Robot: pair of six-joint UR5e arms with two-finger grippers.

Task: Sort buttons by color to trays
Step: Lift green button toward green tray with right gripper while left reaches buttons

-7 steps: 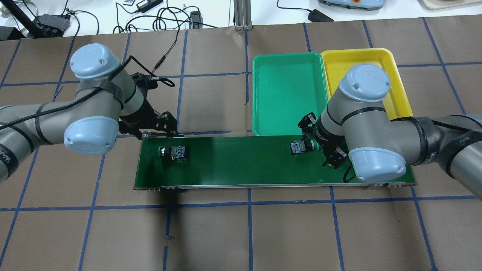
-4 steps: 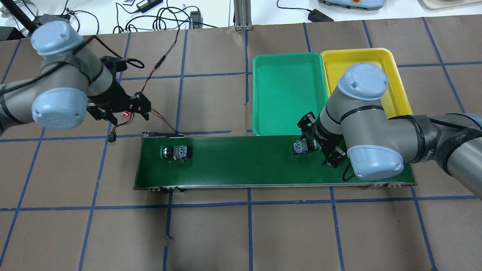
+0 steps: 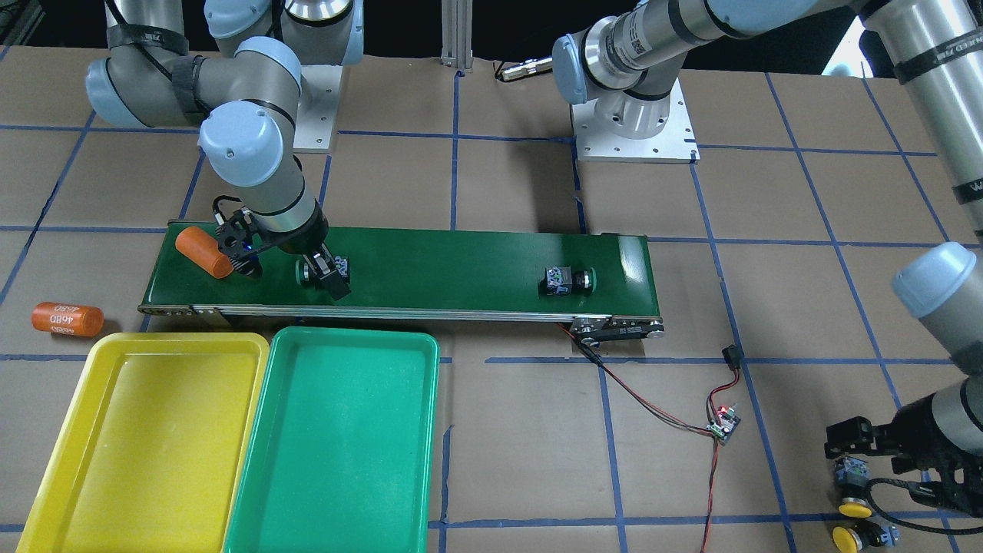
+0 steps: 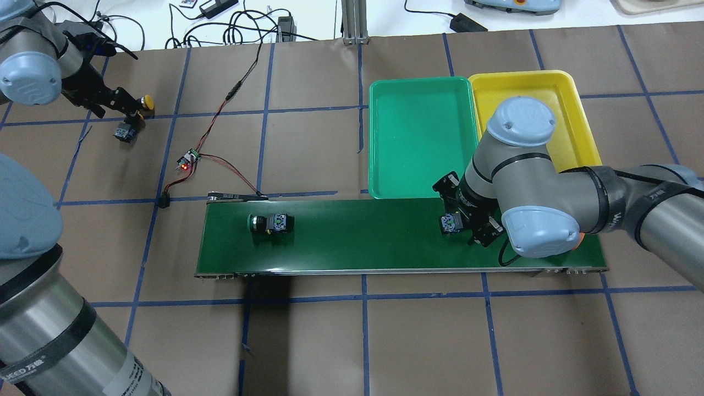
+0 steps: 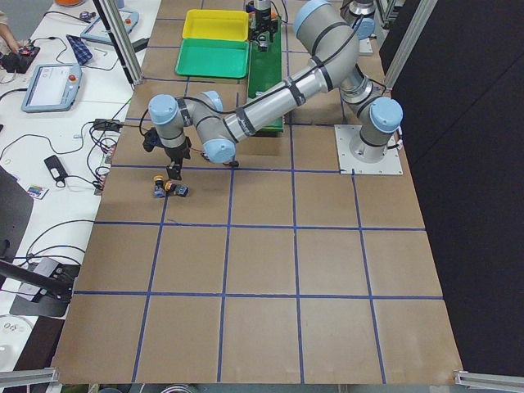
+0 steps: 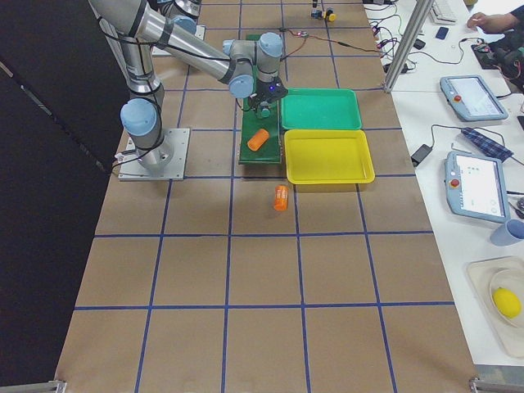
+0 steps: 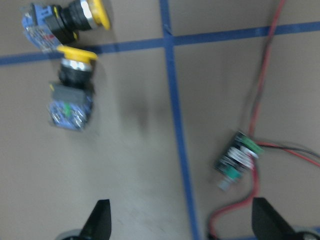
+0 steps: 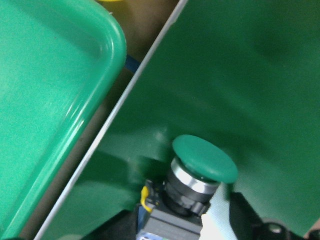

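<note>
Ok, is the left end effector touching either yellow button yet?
Apart. The left wrist view shows bare table between the open left end effector and the nearer yellow button; the other yellow button lies farther off.

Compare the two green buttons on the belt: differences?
The free button lies alone near the belt's left end; the other button sits between the right gripper's fingers, beside the green tray. Their caps point opposite ways, each toward its nearer belt end. Both have green caps and lie on their sides.
</note>
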